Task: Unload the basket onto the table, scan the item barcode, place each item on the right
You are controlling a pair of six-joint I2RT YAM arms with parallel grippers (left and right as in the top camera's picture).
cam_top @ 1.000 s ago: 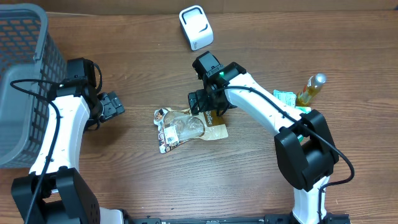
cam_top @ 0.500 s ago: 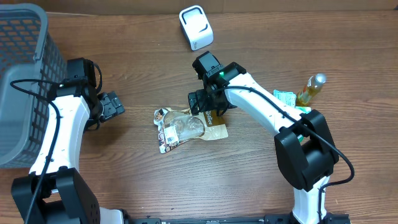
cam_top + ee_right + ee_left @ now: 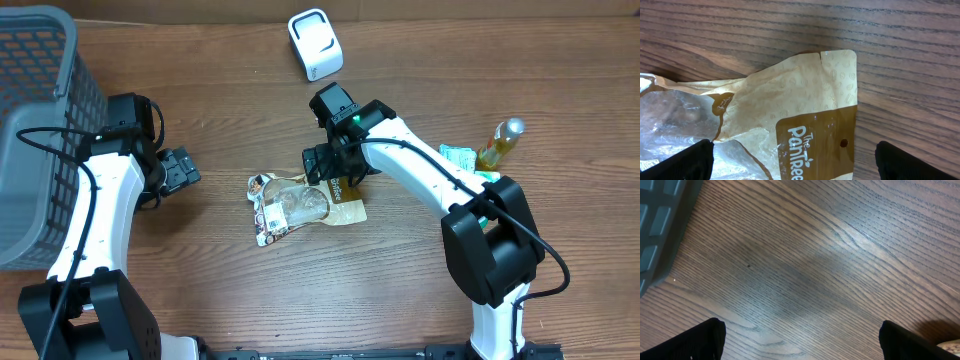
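Observation:
The item is a tan and brown snack pouch point(image 3: 300, 205) with a clear window, lying flat on the table's middle; a white printed label sits at its lower left corner. My right gripper point(image 3: 334, 175) hovers over the pouch's brown right end, open. In the right wrist view the pouch point(image 3: 805, 115) lies between and below the spread fingers point(image 3: 687, 162), untouched. A white scanner point(image 3: 315, 43) stands at the back centre. My left gripper point(image 3: 186, 168) is open to the left of the pouch, with only bare wood between its fingertips point(image 3: 697, 342).
A grey mesh basket point(image 3: 30, 120) fills the far left; its corner point(image 3: 660, 220) shows in the left wrist view. An amber bottle point(image 3: 500, 143) with a silver cap and green packets point(image 3: 462, 158) stand at the right, behind the right arm.

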